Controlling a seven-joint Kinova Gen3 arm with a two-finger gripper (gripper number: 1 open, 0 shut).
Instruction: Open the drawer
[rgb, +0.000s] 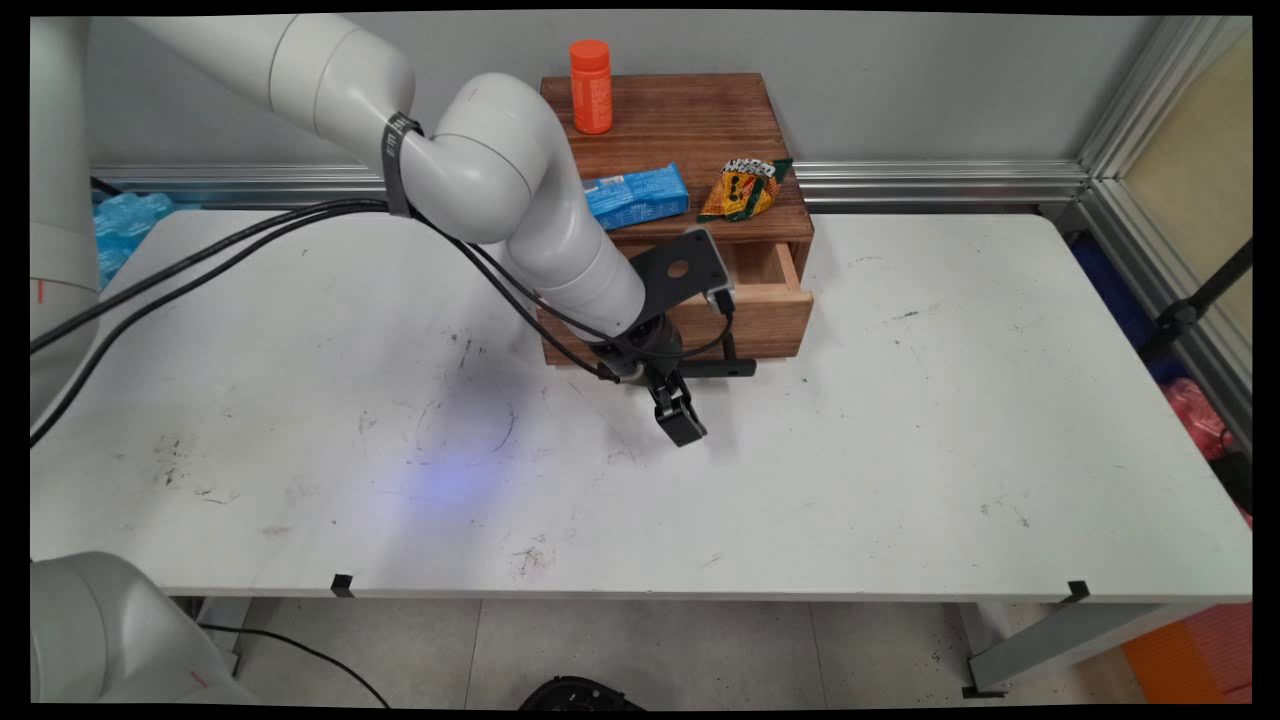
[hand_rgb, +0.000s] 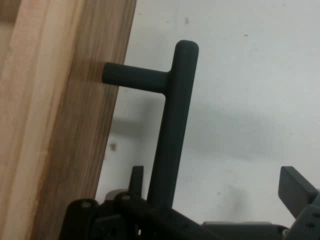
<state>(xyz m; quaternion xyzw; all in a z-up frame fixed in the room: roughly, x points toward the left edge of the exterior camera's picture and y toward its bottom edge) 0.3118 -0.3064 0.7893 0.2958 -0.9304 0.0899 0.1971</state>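
the gripper (rgb: 680, 415) is hanging low over the white table (rgb: 900, 450), right in front of the wooden drawer box (rgb: 690, 130). its fingers are spread apart, and the drawer's black bar handle (hand_rgb: 172, 125) runs down between them with nothing pinching it. the drawer (rgb: 770, 290) is pulled partway out. on top of the box there's an orange bottle (rgb: 591, 86), a blue snack bar (rgb: 635, 196) and a yellow-green snack packet (rgb: 745, 188).

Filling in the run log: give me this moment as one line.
pincer: open, by drawer handle | drawer: pulled partway out | on wooden box: orange bottle, blue packet, snack bag
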